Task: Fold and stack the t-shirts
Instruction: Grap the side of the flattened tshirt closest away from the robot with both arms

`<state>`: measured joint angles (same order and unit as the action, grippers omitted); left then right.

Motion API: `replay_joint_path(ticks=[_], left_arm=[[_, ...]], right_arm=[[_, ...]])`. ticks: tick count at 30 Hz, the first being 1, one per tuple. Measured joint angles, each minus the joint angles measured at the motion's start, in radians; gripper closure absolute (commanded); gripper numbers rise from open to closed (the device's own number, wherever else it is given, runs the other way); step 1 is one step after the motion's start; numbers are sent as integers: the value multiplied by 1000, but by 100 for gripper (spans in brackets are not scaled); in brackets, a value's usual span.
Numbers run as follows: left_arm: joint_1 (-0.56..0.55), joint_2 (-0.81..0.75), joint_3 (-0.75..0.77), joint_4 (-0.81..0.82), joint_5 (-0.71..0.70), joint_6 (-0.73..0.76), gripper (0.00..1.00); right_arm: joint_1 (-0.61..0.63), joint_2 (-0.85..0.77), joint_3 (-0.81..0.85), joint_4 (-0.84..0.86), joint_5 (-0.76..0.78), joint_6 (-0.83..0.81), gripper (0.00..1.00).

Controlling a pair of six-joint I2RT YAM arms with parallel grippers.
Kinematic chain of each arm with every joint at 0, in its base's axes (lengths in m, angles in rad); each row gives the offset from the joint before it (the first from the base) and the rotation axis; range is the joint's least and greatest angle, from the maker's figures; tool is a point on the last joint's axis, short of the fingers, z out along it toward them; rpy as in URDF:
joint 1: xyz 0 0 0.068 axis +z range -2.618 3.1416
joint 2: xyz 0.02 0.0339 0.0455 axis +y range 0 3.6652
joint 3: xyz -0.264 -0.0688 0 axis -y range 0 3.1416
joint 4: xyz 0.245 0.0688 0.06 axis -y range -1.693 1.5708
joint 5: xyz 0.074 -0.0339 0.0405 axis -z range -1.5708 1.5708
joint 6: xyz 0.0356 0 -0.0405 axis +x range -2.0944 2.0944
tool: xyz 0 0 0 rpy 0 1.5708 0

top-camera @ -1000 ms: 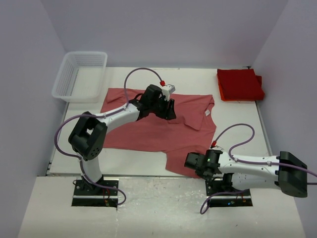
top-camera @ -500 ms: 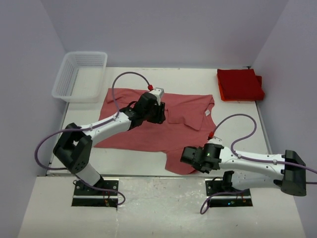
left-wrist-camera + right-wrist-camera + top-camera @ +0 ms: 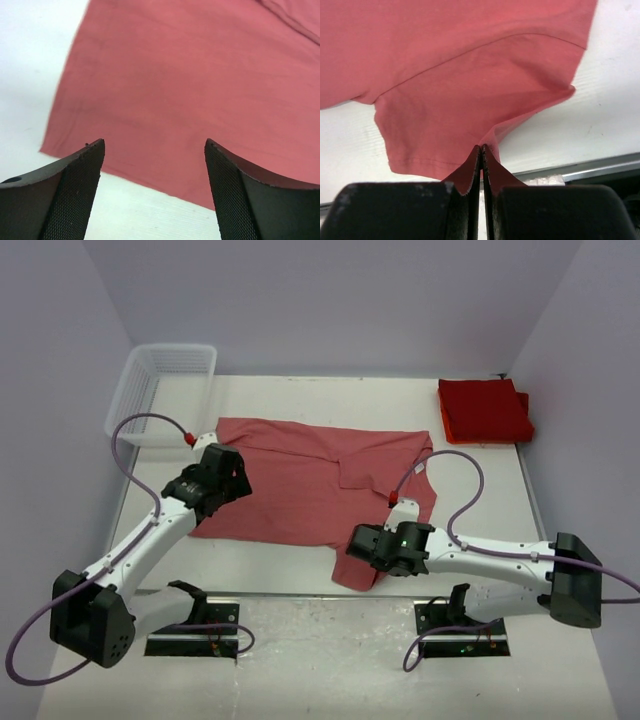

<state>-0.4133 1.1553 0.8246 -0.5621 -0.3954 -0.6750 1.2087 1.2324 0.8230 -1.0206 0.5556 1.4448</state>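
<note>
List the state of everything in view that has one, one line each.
Faded salmon-red cloth t-shirt: spread out, not yet folded, near sleeve pinched.
Stack of deep red folded t-shirts: folded flat, piled at the far right corner.
White plastic mesh basket: upright, far left.
Left end effector: open, holding nothing, over the shirt's edge.
Right end effector: shut on the sleeve.

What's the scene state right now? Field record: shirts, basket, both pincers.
salmon-red t-shirt: spread flat mid-table, unfolded
folded red shirts: stacked, far right corner
basket: far left corner
left pincer: open, over the t-shirt's left part, holding nothing
right pincer: shut on the t-shirt's near sleeve
</note>
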Motion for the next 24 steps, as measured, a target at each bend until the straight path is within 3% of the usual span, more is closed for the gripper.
replay_joint_path(ticks=[9,14,24], left_arm=[[76,63,-4,-171,-80,-48,27],[149,82,-5,-202,-74,-51,42],[363,192,-11,-206,55,-48,37]], right_arm=[[-6,-94,-103,182,-31,-156,100],[-8,-196,-164,214,-48,-195,100],[-9,-348,-229,227,-50,-215,100]])
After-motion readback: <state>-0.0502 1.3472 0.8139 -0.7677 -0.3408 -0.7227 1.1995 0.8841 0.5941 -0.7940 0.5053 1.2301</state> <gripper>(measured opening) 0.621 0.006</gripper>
